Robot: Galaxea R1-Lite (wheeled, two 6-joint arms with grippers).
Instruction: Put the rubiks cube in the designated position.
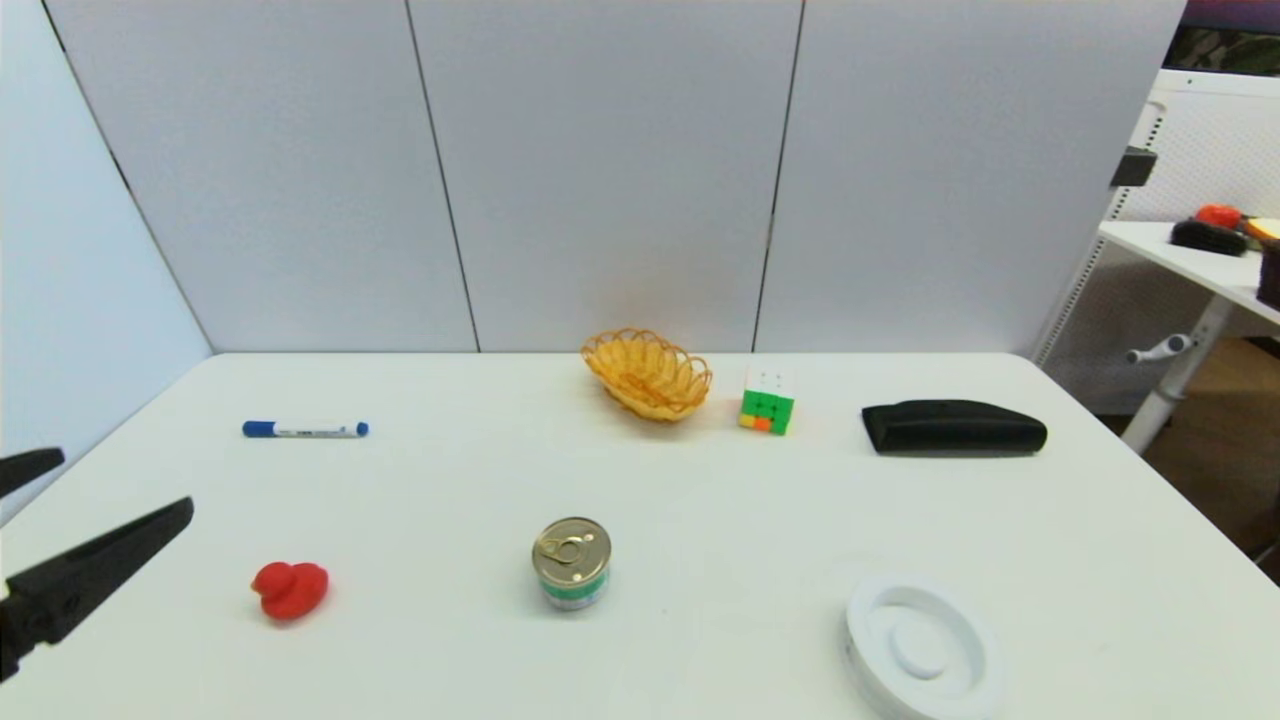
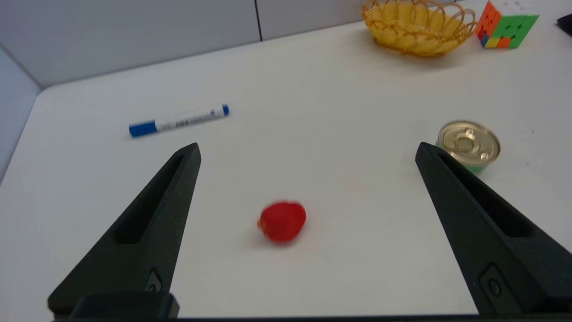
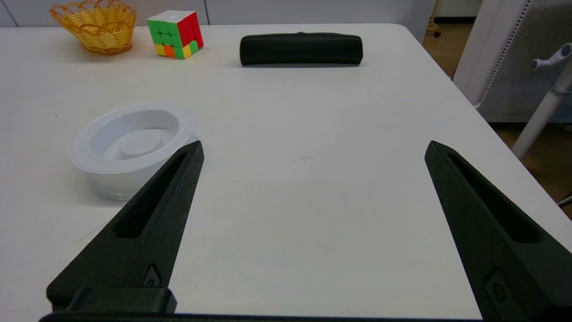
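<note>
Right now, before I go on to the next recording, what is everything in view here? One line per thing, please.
rubiks cube: one, white top, green front with yellow and orange squares, far side of the table, just right of the basket
basket: one, woven yellow, far centre
black case: one, black, far right
marker: one, white with blue cap, far left
rubber duck: one, red, near left
tin can: one, gold lid, green label, near centre
round dish: one, white, ridged, near right
table: one, white
left gripper: one, black, jaws open, at the near left edge
right gripper: one, black, jaws open, over the near right table beside the dish; out of the head view
</note>
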